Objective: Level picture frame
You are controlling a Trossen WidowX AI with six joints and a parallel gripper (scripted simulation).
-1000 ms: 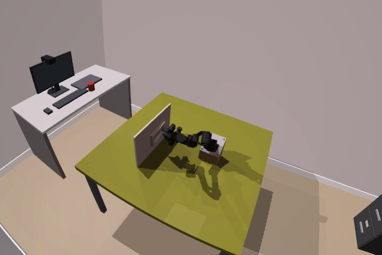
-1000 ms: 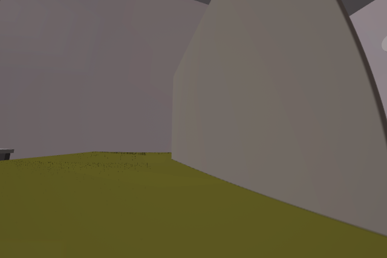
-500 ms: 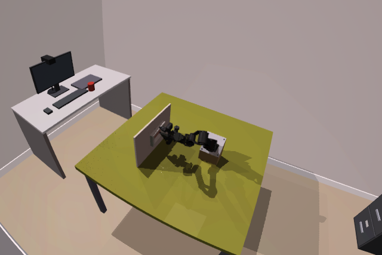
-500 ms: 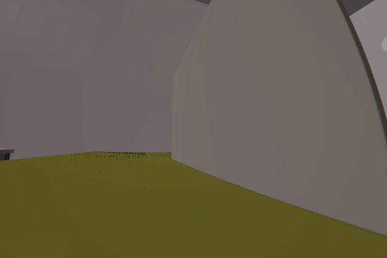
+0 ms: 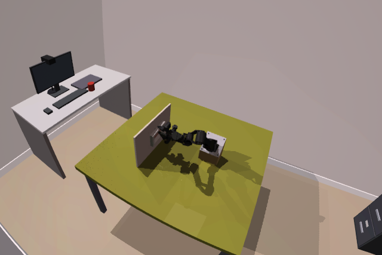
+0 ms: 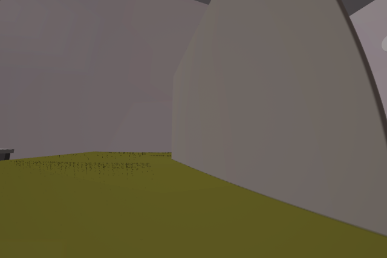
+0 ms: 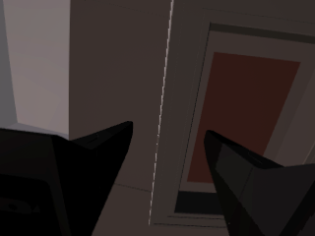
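Picture frame [image 7: 236,123] hangs on upright wall panel [image 5: 144,141], tilted in wrist view. Your gripper [image 7: 167,143] part-open, holding nothing, straddling frame's near edge. Close off-centre and you risk knocking frame off hidden screw.

A grey desk [image 5: 114,74] by the wall carries a monitor [image 5: 52,71], a keyboard [image 5: 70,98] and a red cup [image 5: 91,86]; a dark cabinet [image 5: 370,226] stands apart.
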